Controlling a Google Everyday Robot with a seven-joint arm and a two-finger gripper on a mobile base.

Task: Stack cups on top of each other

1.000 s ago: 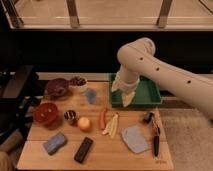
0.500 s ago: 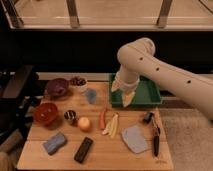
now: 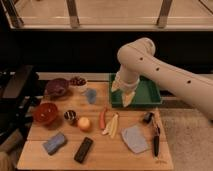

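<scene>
The robot's gripper (image 3: 124, 98) hangs point-down over the left part of the green tray (image 3: 150, 98) at the far right of the wooden surface (image 3: 107, 157). It is partly open, and it touches neither cup. The light blue cup (image 3: 91, 96) stands left of the tray, near the far edge. The dark cup (image 3: 70, 116) sits nearer and further left, between the red bowl (image 3: 44, 113) and an orange (image 3: 84, 123). The two cups are well apart. Nothing has shifted since half a second ago: arm, gripper and cups hold the same places.
</scene>
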